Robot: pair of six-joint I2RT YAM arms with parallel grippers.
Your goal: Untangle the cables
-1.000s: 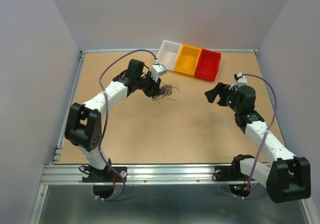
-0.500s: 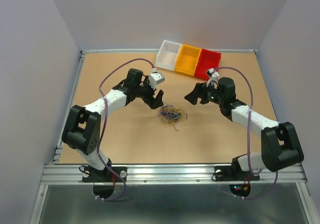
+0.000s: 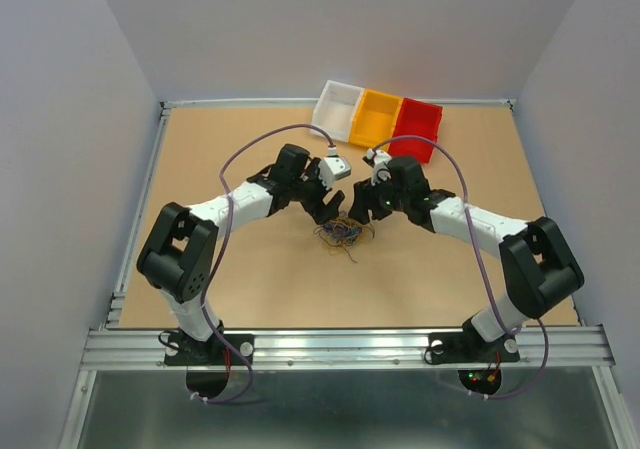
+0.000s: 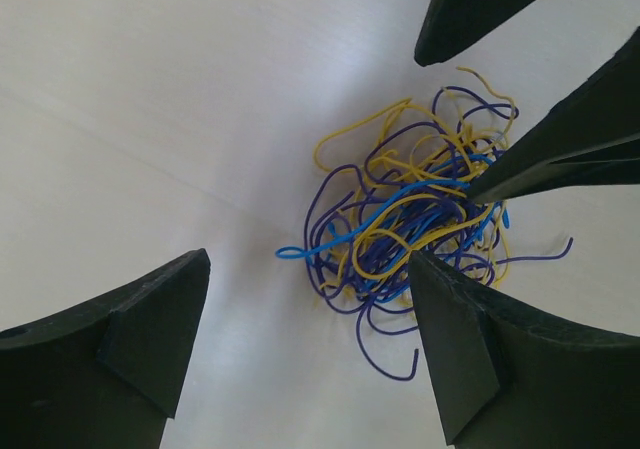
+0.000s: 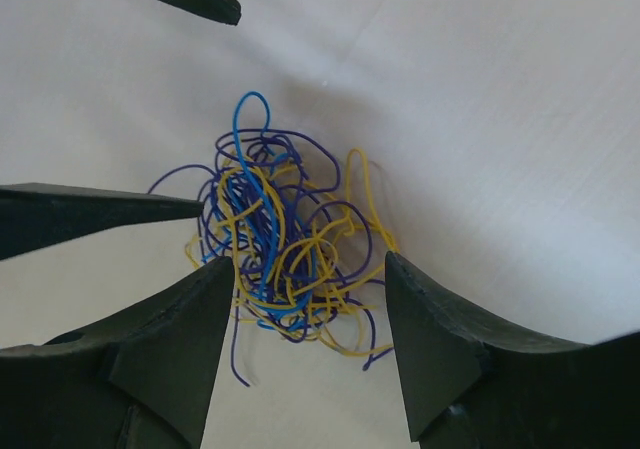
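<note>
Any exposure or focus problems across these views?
Top external: evenly lit and sharp, though the cables are too small to separate strands. Left wrist: table a dull grey, cables crisp, left claw's fingers black silhouettes. Right wrist: same dull grey, strands in focus.

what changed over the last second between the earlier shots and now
The left arm let go of the cables, which dropped onto the table. It then brought its open jaws back down beside the tangle. The right arm swung in from the right side to the tangle, and its jaws now stand open on either side of it. The bins stayed put.
</note>
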